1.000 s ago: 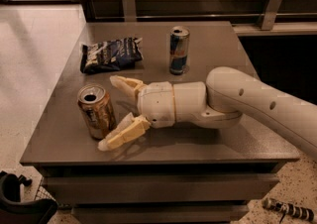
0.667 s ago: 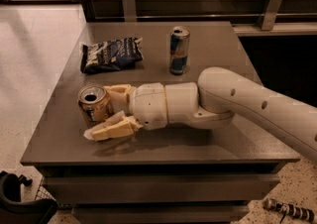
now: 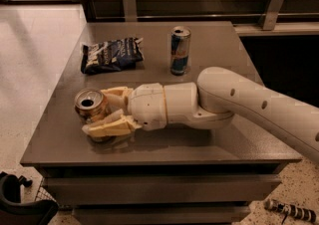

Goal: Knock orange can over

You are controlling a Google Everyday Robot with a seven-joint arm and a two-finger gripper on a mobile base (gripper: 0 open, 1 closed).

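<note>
The orange can (image 3: pixel 89 107) is a copper-orange drink can with a silver pull-tab top. It stands on the grey table (image 3: pixel 214 50) near the front left corner and leans toward the camera. My gripper (image 3: pixel 110 111) reaches in from the right at can height. Its cream fingers (image 3: pixel 107 127) are closed in on either side of the can, one behind it and one in front, both against it. The front finger hides the can's lower part.
A taller blue-and-silver can (image 3: pixel 180 51) stands upright at the table's back middle. A dark blue chip bag (image 3: pixel 111 55) lies at the back left. A wooden wall with metal brackets (image 3: pixel 273 4) runs behind. Black equipment (image 3: pixel 22 204) sits on the floor at front left.
My gripper has moved left and closed in around the orange can. The can has tipped from upright to a lean toward the camera.
</note>
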